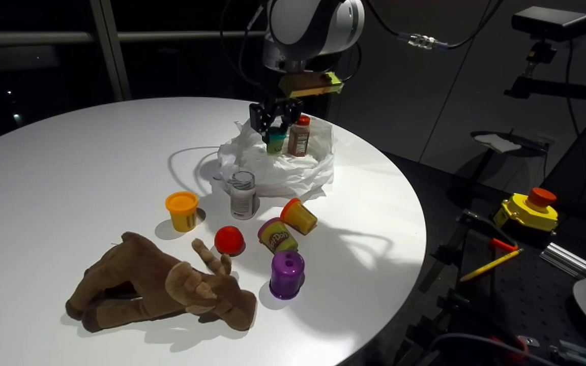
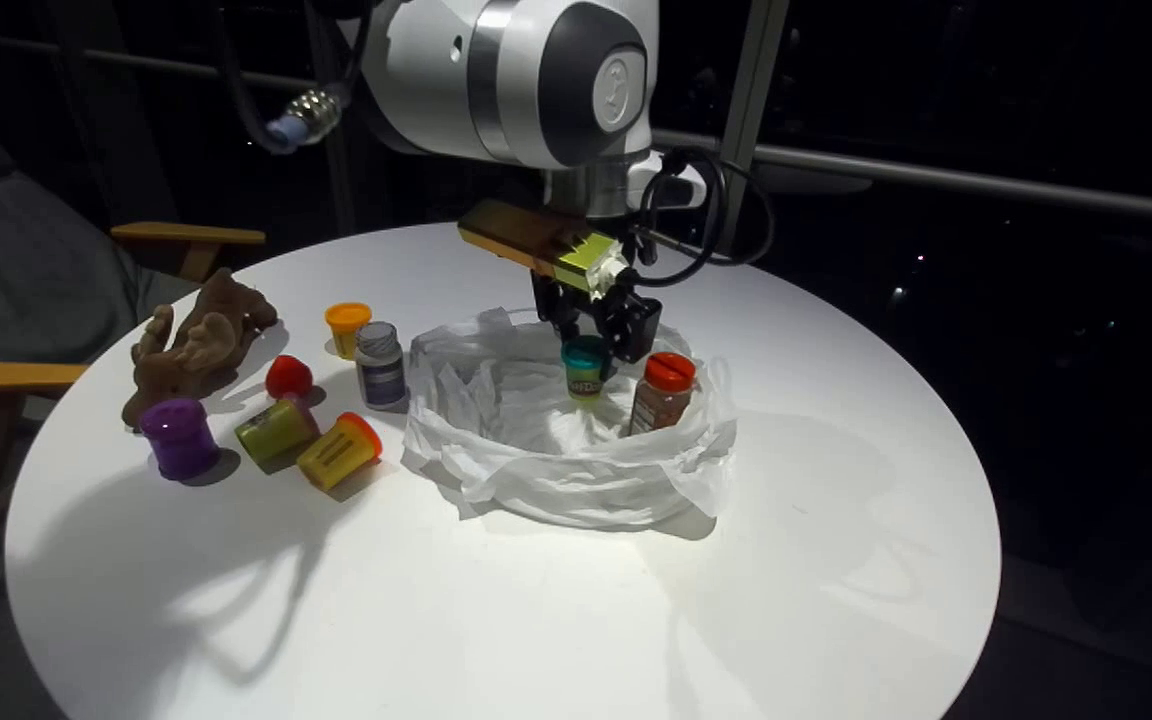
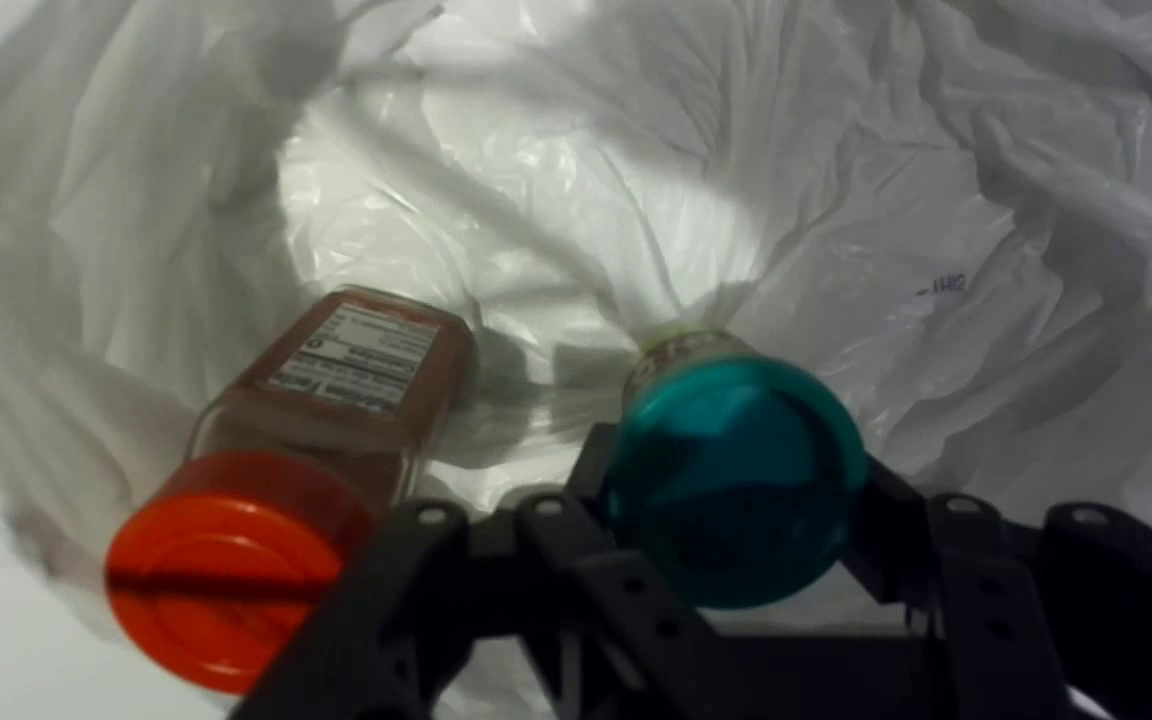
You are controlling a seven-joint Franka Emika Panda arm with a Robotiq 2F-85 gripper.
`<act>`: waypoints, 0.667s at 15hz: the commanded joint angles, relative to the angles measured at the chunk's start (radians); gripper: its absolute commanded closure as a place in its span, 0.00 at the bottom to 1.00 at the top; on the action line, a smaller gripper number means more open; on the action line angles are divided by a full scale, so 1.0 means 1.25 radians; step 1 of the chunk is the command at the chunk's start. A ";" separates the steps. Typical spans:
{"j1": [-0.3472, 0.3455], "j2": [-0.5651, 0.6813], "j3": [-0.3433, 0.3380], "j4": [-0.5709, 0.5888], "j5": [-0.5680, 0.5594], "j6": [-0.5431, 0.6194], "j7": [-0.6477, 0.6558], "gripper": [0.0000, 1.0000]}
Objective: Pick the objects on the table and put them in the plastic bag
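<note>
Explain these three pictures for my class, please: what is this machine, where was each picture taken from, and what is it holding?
The machine is a robot arm with a two-fingered gripper. Two pictures look at the scene from outside it; the third looks down from its wrist into an open plastic bag.

The gripper holds a teal-lidded tub inside the bag; whether the tub touches the bottom is hard to tell. A red-lidded bottle is in the bag too.

On the round white table are a brown plush animal, a red-lidded tub and a purple-lidded tub, both tipped over, a rounded red toy, an orange tub, a clear jar and a purple pot.
</note>
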 commanded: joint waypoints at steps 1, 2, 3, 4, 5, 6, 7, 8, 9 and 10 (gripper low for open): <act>-0.008 0.056 -0.004 0.086 0.023 -0.012 -0.018 0.76; -0.010 0.058 -0.002 0.091 0.024 -0.014 -0.019 0.76; -0.010 0.062 -0.003 0.099 0.023 -0.015 -0.019 0.76; -0.012 0.061 -0.001 0.102 0.025 -0.016 -0.020 0.76; -0.013 0.058 0.001 0.101 0.026 -0.017 -0.023 0.63; -0.014 0.050 0.005 0.097 0.030 -0.017 -0.022 0.26; -0.013 0.041 0.009 0.090 0.033 -0.014 -0.023 0.26; -0.011 0.029 0.012 0.079 0.035 -0.011 -0.023 0.24; -0.006 0.011 0.014 0.061 0.035 -0.006 -0.022 0.19; -0.001 -0.003 0.016 0.049 0.035 -0.005 -0.022 0.10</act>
